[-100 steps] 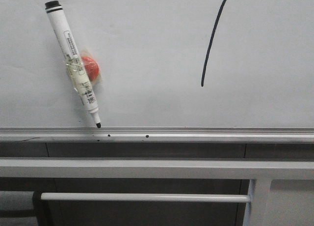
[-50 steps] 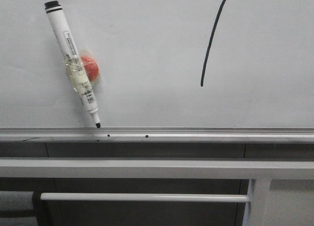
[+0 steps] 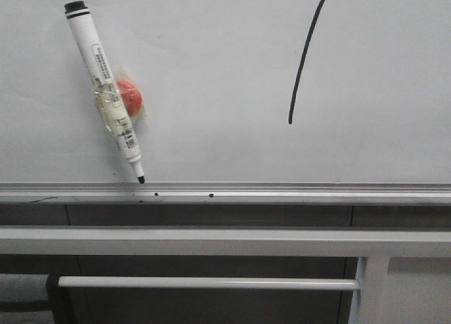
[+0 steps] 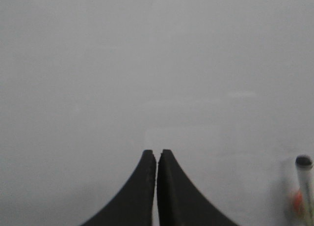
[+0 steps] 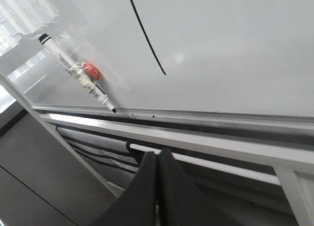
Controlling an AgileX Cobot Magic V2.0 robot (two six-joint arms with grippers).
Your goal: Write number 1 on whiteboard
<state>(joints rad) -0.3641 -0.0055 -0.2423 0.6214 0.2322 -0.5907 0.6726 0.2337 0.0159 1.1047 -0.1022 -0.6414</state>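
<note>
Number 1 (image 3: 306,60) drawn on whiteboard (image 3: 211,70); left gripper (image 4: 157,152), right gripper (image 5: 157,151) both closed, empty.

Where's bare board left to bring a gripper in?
The whiteboard is bare between the marker and the number 1, and right of the stroke. Crowded only at the left, where marker and red magnet sit above the rail.

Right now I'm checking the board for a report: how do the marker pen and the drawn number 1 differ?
The marker pen is a white solid body with a black cap and tip; the number 1 is a thin black line on the whiteboard. The marker pen leans with its top to the left, the number 1 with its top to the right. The marker pen's tip reaches the silver rail; the number 1 ends well above it. Both look similar in length.
</note>
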